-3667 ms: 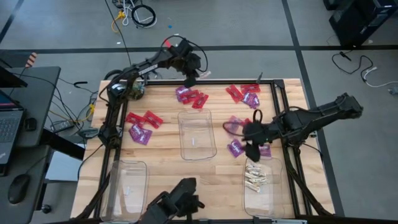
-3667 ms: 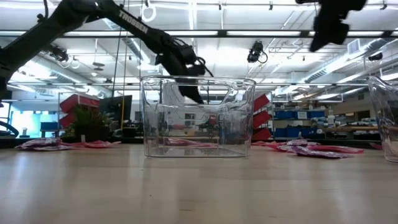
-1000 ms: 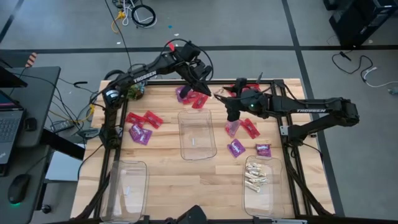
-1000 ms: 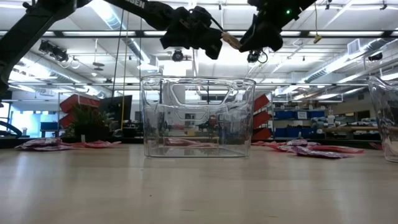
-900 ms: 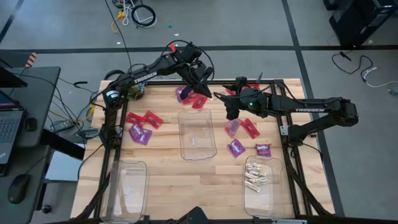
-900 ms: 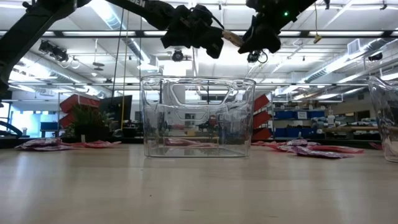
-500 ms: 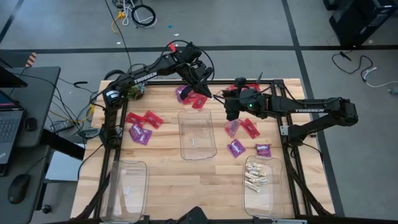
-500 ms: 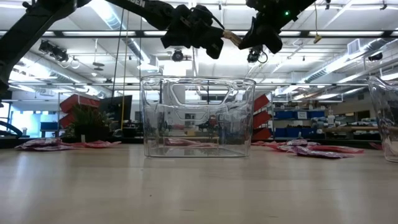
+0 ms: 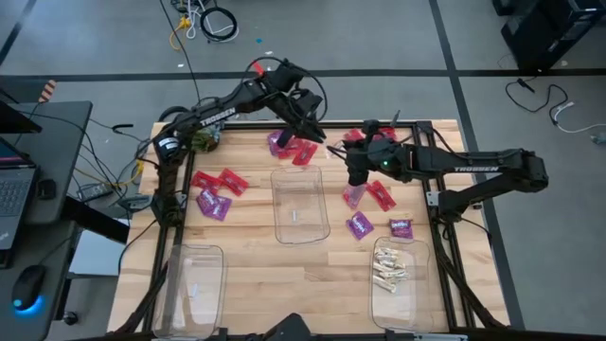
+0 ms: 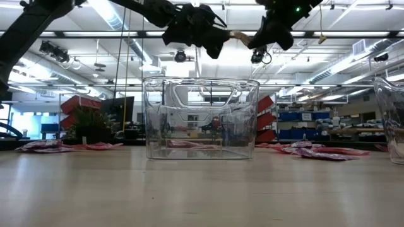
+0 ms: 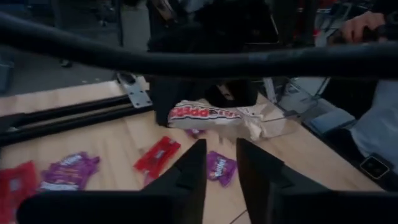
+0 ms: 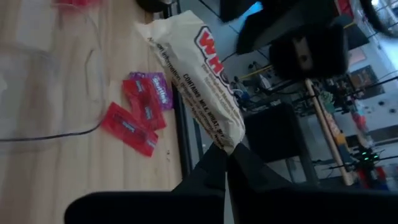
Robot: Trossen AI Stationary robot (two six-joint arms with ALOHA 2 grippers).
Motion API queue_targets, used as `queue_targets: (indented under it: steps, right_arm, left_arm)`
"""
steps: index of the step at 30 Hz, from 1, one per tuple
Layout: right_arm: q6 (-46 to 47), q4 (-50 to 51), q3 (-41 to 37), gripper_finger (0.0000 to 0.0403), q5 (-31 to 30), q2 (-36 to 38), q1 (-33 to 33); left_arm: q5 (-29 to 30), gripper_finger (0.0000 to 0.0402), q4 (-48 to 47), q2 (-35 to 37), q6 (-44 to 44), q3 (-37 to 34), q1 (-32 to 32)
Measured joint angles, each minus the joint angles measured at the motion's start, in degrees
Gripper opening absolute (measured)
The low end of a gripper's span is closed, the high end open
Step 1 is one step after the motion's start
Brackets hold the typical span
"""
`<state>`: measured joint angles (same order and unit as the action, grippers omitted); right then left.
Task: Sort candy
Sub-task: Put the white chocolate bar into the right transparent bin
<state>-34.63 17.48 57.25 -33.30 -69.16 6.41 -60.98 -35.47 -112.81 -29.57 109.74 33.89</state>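
We have a handoff in mid-air above the tabletop's far edge: right pincer (image 12: pixel 227 163) clamped on one end of the cream candy (image 12: pixel 199 74), left pincer (image 11: pixel 219 163) with fingers apart, just clear of it. Wrapper shows red "WHOPPERS" lettering, partly legible. It probably goes to the near-right bin (image 9: pixel 399 296) with the other cream pieces.

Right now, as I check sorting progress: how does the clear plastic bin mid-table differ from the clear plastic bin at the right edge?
The mid-table clear plastic bin looks empty; the right-edge clear plastic bin holds whitish-cream wrapped candies. The mid-table bin looks about as wide as the right-edge bin. Both are clear, rectangular and upright.
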Motion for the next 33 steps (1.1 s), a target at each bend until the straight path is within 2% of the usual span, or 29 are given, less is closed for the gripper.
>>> queue_targets:
  steps: [5,10,15,19,25,28,33]
  right_arm:
    - [5.68,4.2,0.02,0.0,-0.11,2.25,-2.25]
    - [14.35,10.75,0.02,0.0,2.29,4.44,-6.04]
    - [29.57,16.99,0.02,0.0,13.19,6.93,-9.91]
    - [44.47,21.31,0.02,0.0,24.72,8.65,-12.59]
    - [64.08,25.1,0.02,0.0,40.1,10.94,-18.04]
    - [73.16,26.22,0.02,0.0,44.67,11.53,-21.74]
    - [87.46,27.12,-1.04,0.0,46.64,11.29,-29.0]
  left_arm:
    - [5.2,0.0125,-0.46,2.96,-1.81,0.02,0.86]
    - [6.54,0.0123,-3.84,4.62,-6.1,0.02,1.4]
    - [6.67,0.0093,-4.36,4.56,-6.27,-0.87,1.7]
    - [6.31,0.0068,-2.85,4.48,-6.03,-2.71,1.69]
    - [5.96,0.0052,-1.66,4.48,-5.91,-3.59,0.9]
    - [5.86,0.0051,-1.61,4.5,-5.94,-3.59,0.82]
    - [5.87,0.0051,-1.62,4.5,-5.94,-3.59,0.92]
